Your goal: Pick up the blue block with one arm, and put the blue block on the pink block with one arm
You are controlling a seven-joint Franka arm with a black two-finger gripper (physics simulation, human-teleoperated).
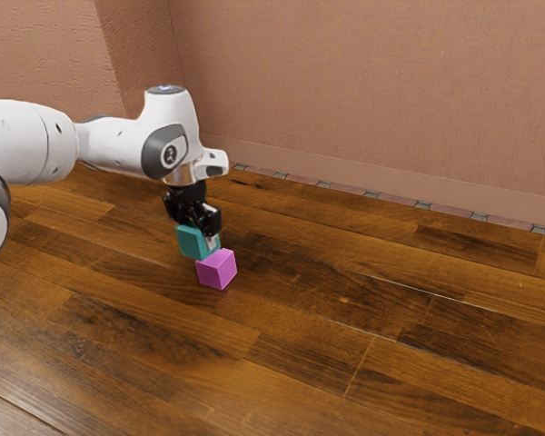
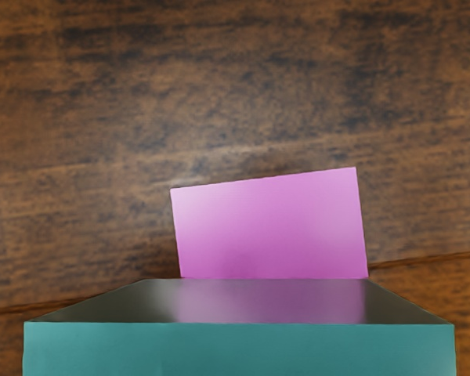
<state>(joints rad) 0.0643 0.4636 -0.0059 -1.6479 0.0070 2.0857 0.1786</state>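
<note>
**Fig.: grasp stage, ext. and wrist views.** In the ext. view we see the white arm (image 1: 100, 145) enter from the view's left and bend down toward the wood-plank surface (image 1: 391, 309). The black gripper (image 1: 198, 236) points down, w/ its jaws closed to the width of the blue block (image 1: 192, 243) and one finger on each side face. We read this as a two-sided hold. The block renders teal rather than pure blue. It sits upright under the hand, upper part between the fingers and lower part showing below them.

The pink block (image 1: 217, 270) rests on the surface just beside it, toward the ext. view's right and nearer the camera. The blue block's lower corner overlaps the pink block's top edge in this view. We cannot tell whether the two touch, nor whether the blue one is clear of the surface. Behind them, a pinkish-brown wall (image 1: 372, 82) meets the surface at a pale baseboard (image 1: 391, 182).

In the wrist view the blue block (image 2: 239, 348) lies right under the hand, showing one teal face and one dark shaded face w/ a faint pink sheen. The pink block (image 2: 270, 227) shows beyond it, slightly rotated rel. to it and not beneath it. The wood-plank surface (image 2: 219, 94) lies around both.
</note>
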